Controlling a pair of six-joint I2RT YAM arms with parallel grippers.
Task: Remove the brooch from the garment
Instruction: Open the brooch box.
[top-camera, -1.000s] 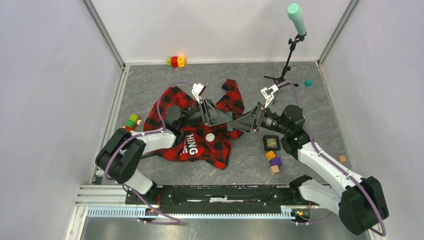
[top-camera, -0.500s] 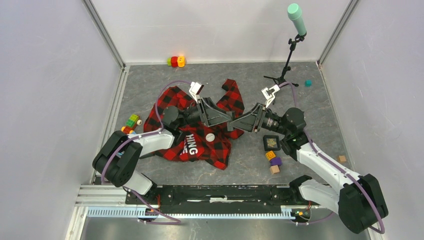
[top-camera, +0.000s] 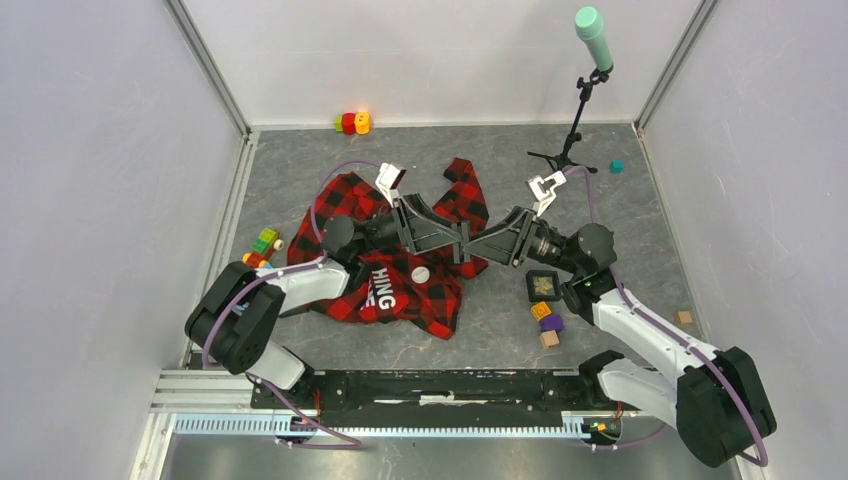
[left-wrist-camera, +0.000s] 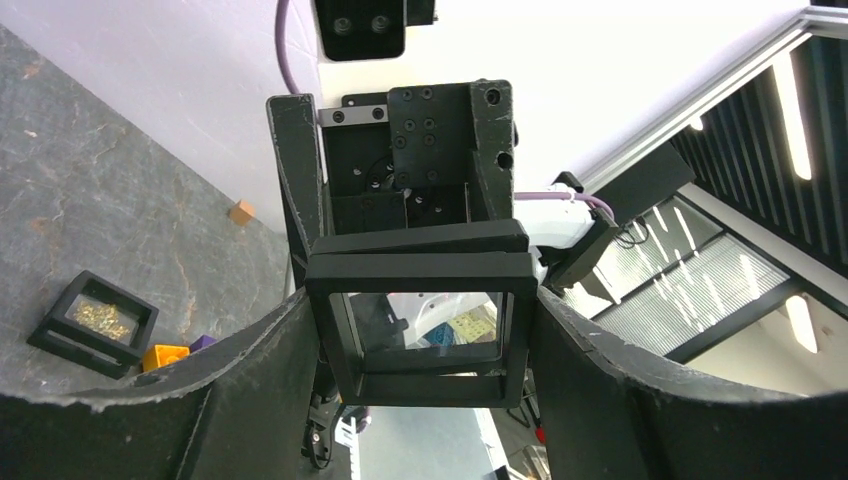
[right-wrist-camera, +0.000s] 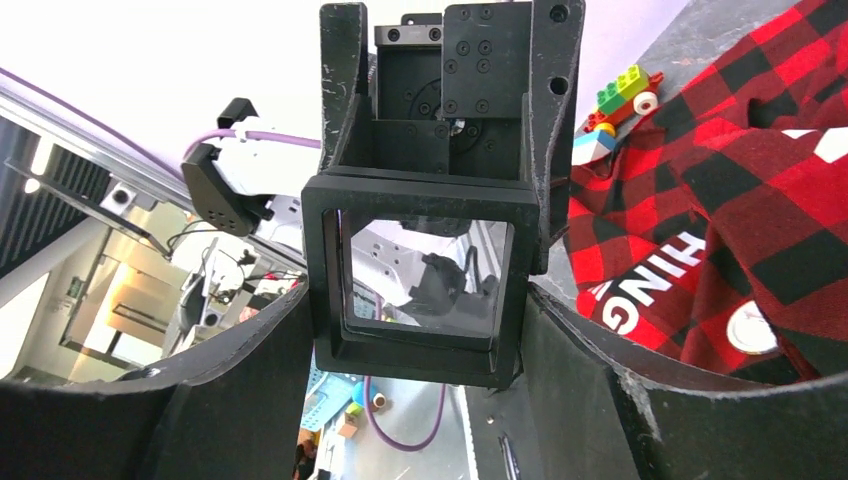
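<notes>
Three toy blocks (top-camera: 548, 323) lie near right on the desk (top-camera: 500, 320), with a gold-filled black case (top-camera: 543, 285) just beyond them. The garment (top-camera: 440, 300) lies crumpled left of centre. Above its far half, the left pincer (left-wrist-camera: 420, 305) and right pincer (right-wrist-camera: 415, 295) meet, each clamping its own clear-windowed black frame (right-wrist-camera: 330, 270).

Grey marbled desk (top-camera: 300, 180): plaid garment (top-camera: 440, 290) centre-left; toy bricks (top-camera: 264, 243) left; framed case (top-camera: 544, 285), blocks (top-camera: 548, 323) right; tripod stand (top-camera: 562, 155), teal cube (top-camera: 616, 166) back.
</notes>
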